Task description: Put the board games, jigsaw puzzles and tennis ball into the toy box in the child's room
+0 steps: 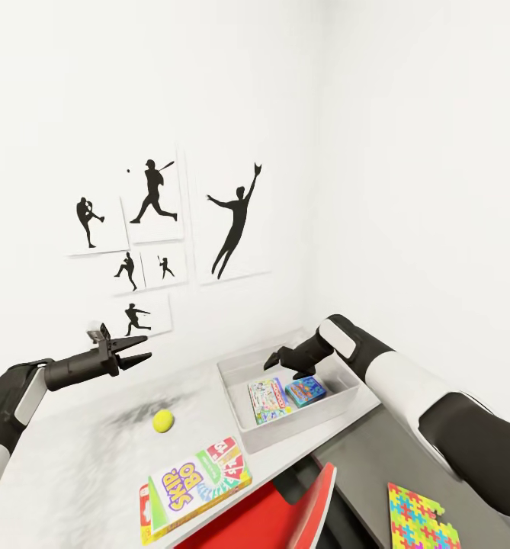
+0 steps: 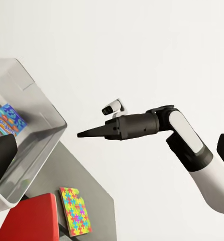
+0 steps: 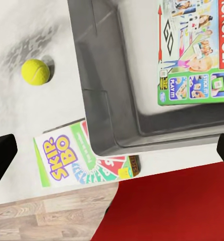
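The toy box [image 1: 243,396] stands on the far right part of the table [image 1: 72,465], close to the corner of the white walls. Inside the toy box lie two board games: the green-edged game with the white cover [image 1: 267,399] lies flat on its bottom, and the light blue game [image 1: 306,390] lies just beside it, on the side away from the wall pictures [image 1: 155,229]. The right gripper [image 1: 274,358] hangs above the toy box, over these two games; in the right wrist view its fingers [image 2: 89,133] are spread wide apart, and nothing is between them. The left gripper [image 1: 136,351] is in the air on the other side of the toy box, above the table, with its fingers spread apart and empty. The tennis ball [image 1: 163,421] rests on the table near the toy box, between it and the left gripper. The SKIP BO game [image 1: 197,484] lies at the front edge of the table, just beside the near corner of the toy box. One jigsaw puzzle [image 1: 422,518] lies on the lower dark grey desk [image 1: 376,465], to the right of the toy box. A red chair [image 1: 285,518] stands below the table edge.
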{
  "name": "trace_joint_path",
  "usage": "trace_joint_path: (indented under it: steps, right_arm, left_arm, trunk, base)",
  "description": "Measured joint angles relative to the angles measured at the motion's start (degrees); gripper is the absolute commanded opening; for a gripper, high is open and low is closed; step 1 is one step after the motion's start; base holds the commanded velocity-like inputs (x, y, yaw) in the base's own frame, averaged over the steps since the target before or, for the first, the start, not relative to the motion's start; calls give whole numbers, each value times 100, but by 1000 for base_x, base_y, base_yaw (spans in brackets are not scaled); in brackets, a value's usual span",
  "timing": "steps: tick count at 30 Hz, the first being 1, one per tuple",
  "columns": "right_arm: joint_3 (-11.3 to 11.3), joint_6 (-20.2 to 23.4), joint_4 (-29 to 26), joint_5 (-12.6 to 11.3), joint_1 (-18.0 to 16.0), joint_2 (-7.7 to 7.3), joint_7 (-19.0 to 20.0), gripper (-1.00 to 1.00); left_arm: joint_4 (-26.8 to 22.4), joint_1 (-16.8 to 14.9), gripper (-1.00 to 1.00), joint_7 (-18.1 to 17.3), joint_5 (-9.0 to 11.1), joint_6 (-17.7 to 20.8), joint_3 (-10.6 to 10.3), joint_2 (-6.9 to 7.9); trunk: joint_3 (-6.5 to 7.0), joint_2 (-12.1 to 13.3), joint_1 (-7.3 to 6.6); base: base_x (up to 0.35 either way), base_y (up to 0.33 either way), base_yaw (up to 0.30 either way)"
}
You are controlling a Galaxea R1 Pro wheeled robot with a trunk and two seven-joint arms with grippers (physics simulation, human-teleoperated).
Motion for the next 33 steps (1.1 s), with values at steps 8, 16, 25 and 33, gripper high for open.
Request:
trace_joint_path:
  steps: [8,16,25,33]
  right_arm:
    - [-11,0,0,0,4,-1,0,100]
    - [-12,0,0,1,4,0,-1,100]
    - [-18,2,0,3,13,-1,-6,100]
    - [-36,-180,1,-4,-2,-10,3,100]
  left_arm:
    - [-1,0,100,0,0,0,-1,-13]
    - [-1,0,100,0,-1,1,-5,-7]
    - [0,-1,100,2,-9,-8,-10,-15]
    - [1,-2,100,0,-8,-9,-11,-16]
  trunk:
    - [0,0,0]
    - [0,0,3]
    - [22,-1,3]
    - [88,0,1]
  base:
    - [-3,0,0]
    - [-205,50,0]
    - [-297,104,-42]
    - [-245,109,-110]
